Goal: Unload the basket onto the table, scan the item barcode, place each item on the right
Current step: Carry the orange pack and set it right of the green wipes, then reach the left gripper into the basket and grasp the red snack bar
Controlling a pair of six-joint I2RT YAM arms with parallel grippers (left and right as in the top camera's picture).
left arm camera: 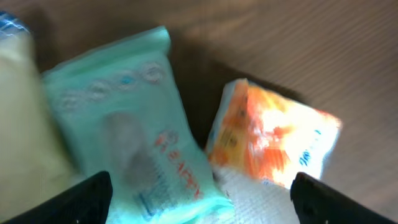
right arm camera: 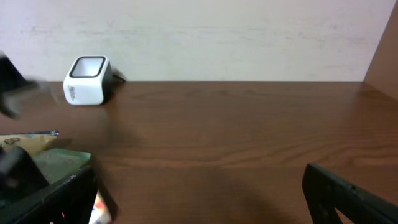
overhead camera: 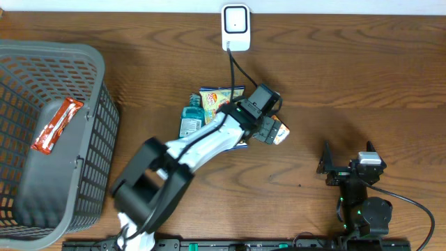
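While the left gripper (left arm camera: 199,186) and right gripper (right arm camera: 199,193) gape wide and empty, grasping the orange packet (left arm camera: 273,140) for the scanner (overhead camera: 235,26) seems next.

Print on the packs, none of it clear enough to read
The mint-green pack (left arm camera: 130,124) carries a short slanted word in red capitals, too blurred to spell out, with faint blue lines below it; the orange packet (left arm camera: 273,140) just beside it has a smudge of blue print near its right edge, also unreadable; from overhead, the print on the yellow bag (overhead camera: 219,95), the label of the teal bottle (overhead camera: 190,118) and the white marks on the red wrapper (overhead camera: 57,125) in the basket (overhead camera: 97,139) are too small to read
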